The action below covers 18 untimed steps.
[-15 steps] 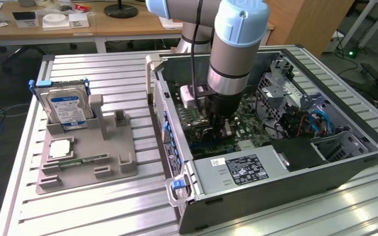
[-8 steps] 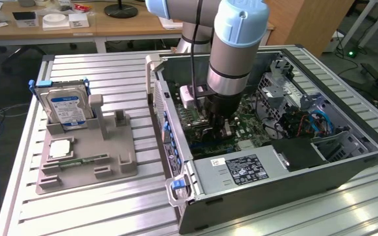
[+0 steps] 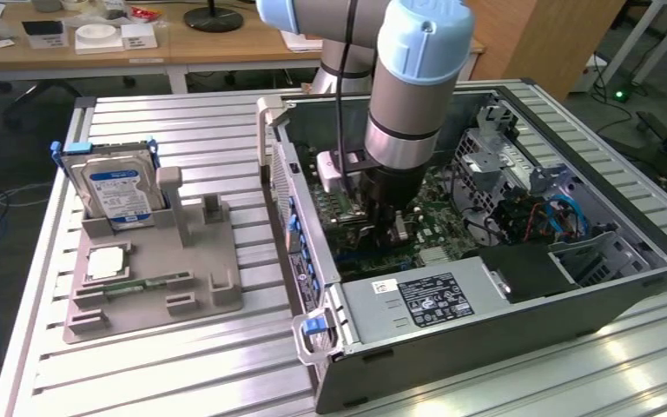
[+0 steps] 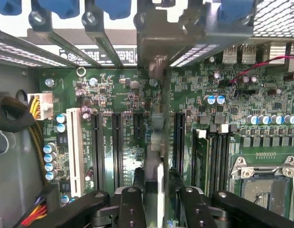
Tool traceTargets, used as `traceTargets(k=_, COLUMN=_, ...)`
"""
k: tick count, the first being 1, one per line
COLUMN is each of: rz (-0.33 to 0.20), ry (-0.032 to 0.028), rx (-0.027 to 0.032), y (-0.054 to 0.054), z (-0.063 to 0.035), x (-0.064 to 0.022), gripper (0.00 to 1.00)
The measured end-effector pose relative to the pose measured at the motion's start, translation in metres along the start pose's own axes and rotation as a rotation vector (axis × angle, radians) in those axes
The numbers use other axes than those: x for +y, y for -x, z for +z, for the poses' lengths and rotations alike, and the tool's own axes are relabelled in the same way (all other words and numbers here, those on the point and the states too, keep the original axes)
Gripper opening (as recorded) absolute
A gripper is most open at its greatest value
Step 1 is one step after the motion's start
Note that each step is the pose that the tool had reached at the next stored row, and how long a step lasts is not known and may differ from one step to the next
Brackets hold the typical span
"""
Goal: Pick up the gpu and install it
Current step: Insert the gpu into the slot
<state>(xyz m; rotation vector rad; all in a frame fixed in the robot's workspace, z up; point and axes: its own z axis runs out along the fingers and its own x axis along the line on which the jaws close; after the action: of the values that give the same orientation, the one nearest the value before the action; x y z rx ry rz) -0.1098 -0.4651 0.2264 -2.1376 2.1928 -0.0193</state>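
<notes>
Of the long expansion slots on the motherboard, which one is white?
The white slot, the outermost of the row, beside the blue-capped capacitors. The other long slots are black, and the gpu stands edge-on among those.

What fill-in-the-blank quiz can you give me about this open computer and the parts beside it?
1. The label on the silver hard drive in the grey plastic holder is ___.
2. The thin dark gpu card stands edge-on above the green ___.
3. The gripper is down inside the open black computer ___.
Missing words: blue; motherboard; case.
</notes>
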Motion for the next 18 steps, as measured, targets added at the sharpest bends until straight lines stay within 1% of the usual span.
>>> traceTargets(k=2, rz=0.0, ry=-0.0002, rx=-0.0003, y=0.0, z=-0.001, x=-0.0001, gripper=0.35)
traceTargets(k=7, rz=0.0, ry=-0.0012, rx=-0.0009, y=0.0, z=-0.007, x=-0.0005, gripper=0.35)
traceTargets(k=13, rz=-0.001, ry=-0.0034, rx=-0.0012, y=0.001, z=-0.019, x=-0.0012, gripper=0.35)
traceTargets(k=18, rz=-0.001, ry=-0.0036, rx=-0.0012, y=0.001, z=-0.0288, x=-0.0019, gripper=0.35)
